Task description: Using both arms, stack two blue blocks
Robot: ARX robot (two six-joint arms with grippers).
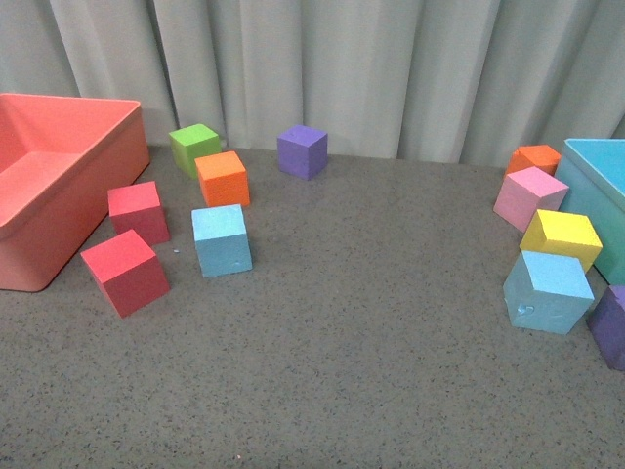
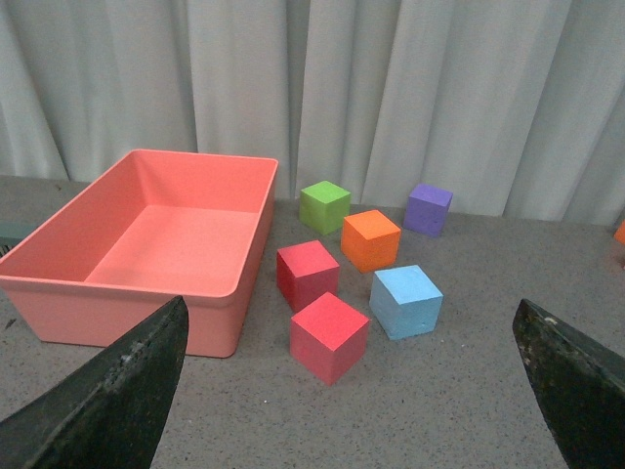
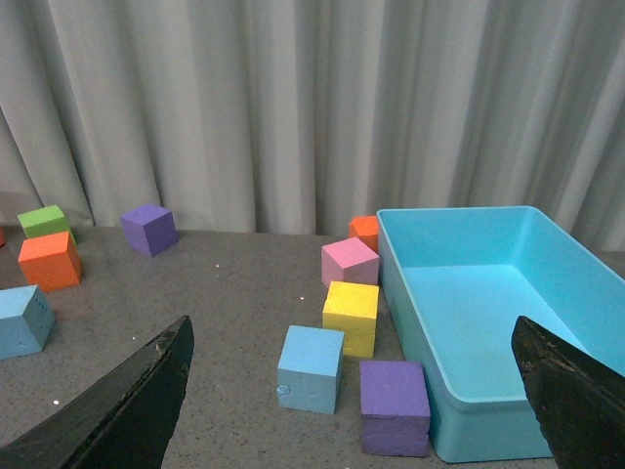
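My left claw (image 2: 350,303) and right claw (image 3: 352,322) are spread wide, empty. On the table (image 1: 371,332), left blue block (image 1: 222,239) sits near a red cube (image 1: 125,271); right blue block (image 1: 548,290) just beside the yellow cube (image 1: 561,237).

No text, label, brand, number or sign can be read on anything in these views.

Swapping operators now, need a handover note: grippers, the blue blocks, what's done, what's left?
Grippers: left gripper open, empty; right gripper open, empty. Neither shows in the front view.
Blocks: left blue block on the table just in front of the orange cube; right blue block beside the yellow cube, near the teal bin. They sit far apart.
Done: nothing stacked.
Left: grasp each, bring together, stack.
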